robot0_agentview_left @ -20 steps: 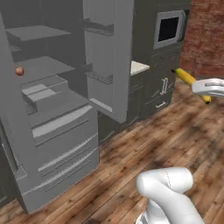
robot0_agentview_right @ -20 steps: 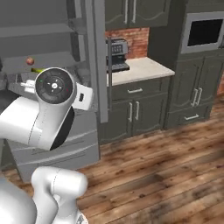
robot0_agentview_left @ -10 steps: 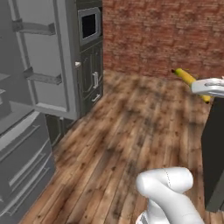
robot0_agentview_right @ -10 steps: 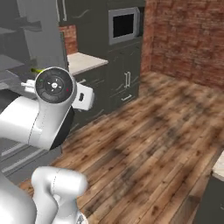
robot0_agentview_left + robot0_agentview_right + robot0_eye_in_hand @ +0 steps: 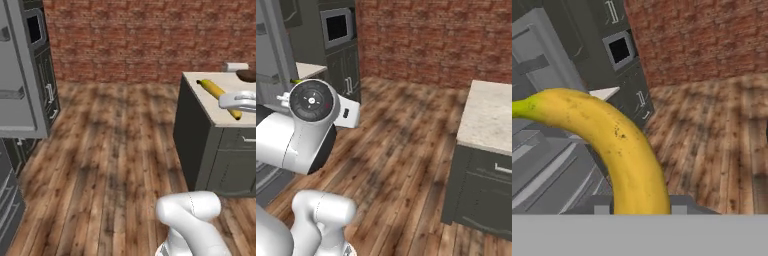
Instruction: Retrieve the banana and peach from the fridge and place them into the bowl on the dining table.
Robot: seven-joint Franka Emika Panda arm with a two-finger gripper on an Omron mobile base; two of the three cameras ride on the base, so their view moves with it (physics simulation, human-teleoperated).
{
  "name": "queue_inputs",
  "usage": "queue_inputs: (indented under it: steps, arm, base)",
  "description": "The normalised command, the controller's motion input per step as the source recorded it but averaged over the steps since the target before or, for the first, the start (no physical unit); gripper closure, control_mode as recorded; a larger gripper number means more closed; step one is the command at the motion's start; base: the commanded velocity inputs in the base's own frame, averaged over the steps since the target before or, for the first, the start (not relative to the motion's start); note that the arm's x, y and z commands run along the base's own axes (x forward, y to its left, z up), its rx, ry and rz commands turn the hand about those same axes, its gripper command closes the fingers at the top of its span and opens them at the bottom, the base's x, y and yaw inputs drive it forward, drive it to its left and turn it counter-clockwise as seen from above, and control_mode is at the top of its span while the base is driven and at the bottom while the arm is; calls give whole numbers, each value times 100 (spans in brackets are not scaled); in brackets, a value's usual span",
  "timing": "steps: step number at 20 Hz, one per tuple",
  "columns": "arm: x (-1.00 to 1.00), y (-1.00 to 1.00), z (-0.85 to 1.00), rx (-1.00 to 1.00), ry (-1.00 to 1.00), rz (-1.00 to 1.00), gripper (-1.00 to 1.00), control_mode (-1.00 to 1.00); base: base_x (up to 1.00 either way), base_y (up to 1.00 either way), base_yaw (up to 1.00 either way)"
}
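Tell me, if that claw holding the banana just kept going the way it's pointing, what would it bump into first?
Probably the dark cabinets with the built-in oven. The claw grips the banana, and the hand view looks past it over open wood floor toward them and the brick wall. Depth is hard to judge.

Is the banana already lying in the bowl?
No, the banana rises from between the gripper's fingertips, held in the air.

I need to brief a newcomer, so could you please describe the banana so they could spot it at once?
Start at the red brick wall, then drop to the dark cabinet with a pale stone top at right. Before it the gripper holds the banana, the lone yellow curved thing, dark-tipped.
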Motion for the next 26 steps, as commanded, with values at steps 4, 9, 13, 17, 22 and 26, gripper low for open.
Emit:
queue_inputs:
  steps: [4,9,13,17,22,26]
  arm:
    - [0,0,0,0,0,0,100,100]
    - [0,0,0,0,0,0,100,100]
    - [0,0,0,0,0,0,100,100]
    - [0,0,0,0,0,0,100,100]
    - [0,0,0,0,0,0,100,100]
    - [0,0,0,0,0,0,100,100]
  base:
    - [-25,-7,-36]
    - [12,17,-28]
    - [81,50,-19]
    - [100,62,-11]
    - [100,40,-1]
    - [100,18,-1]
